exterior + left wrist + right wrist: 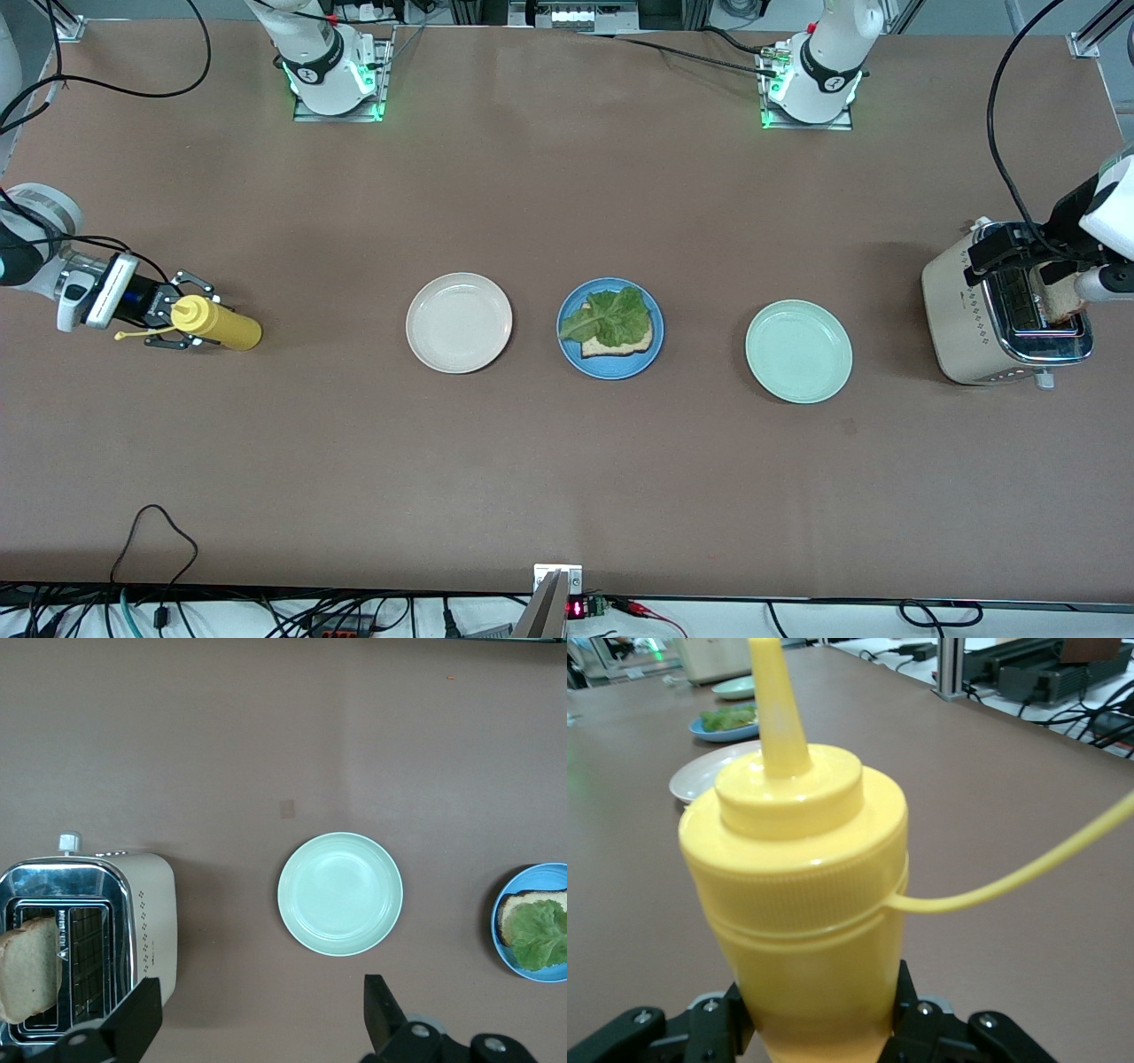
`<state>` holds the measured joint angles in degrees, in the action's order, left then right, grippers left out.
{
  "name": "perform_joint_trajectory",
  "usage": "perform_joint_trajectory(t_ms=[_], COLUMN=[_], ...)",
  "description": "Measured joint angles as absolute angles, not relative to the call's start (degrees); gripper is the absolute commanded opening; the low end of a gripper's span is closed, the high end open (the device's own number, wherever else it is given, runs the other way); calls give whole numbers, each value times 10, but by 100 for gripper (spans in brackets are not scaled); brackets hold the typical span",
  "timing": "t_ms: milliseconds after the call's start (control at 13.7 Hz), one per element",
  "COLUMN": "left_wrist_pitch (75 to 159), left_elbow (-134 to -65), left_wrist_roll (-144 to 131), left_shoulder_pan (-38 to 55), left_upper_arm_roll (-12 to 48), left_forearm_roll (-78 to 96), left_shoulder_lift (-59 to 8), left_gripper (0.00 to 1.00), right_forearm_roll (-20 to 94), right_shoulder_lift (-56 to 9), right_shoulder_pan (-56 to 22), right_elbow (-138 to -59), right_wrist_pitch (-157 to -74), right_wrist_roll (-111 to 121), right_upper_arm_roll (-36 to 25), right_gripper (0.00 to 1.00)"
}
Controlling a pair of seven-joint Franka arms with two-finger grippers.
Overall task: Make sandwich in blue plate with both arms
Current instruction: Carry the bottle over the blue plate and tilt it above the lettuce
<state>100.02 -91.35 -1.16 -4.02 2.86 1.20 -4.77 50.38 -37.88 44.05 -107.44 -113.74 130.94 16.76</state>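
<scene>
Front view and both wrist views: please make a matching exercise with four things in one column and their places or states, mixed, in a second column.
Things:
1. lettuce leaf
2. yellow squeeze bottle
3. loose bread slice
4. pale green plate

Places or states:
A. in the toaster slot
B. bare, beside the blue plate
C. on a bread slice in the blue plate
D. between the right gripper's fingers

Pairs: 1-C, 2-D, 3-A, 4-B

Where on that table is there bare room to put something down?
Bare table lies nearer the camera than the three plates, and between them and the arm bases. Crowded spots: the right gripper holding the mustard bottle, and the left gripper over the toaster.
</scene>
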Motion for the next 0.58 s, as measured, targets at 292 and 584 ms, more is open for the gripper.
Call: perform_joint_trajectory(t_ms=[292, 584], left_wrist_pitch=[1000, 999], left_elbow=[-914, -914], left_wrist_roll=[-12, -12], left_shoulder_pan=[-41, -42], left_upper_arm_roll=[28, 24], left_forearm_roll=[12, 12], left_shoulder_lift=[-48, -48], left_gripper=[100, 100], right_forearm_roll=[486, 450], right_shoulder_lift=[-332, -259], right_shoulder_pan=[416, 370], right_elbow=[-1064, -1063], right_wrist_pitch=[-1154, -1155], right_wrist_roll=[1238, 1121], right_upper_arm_roll=[178, 181], right_gripper=[0, 0])
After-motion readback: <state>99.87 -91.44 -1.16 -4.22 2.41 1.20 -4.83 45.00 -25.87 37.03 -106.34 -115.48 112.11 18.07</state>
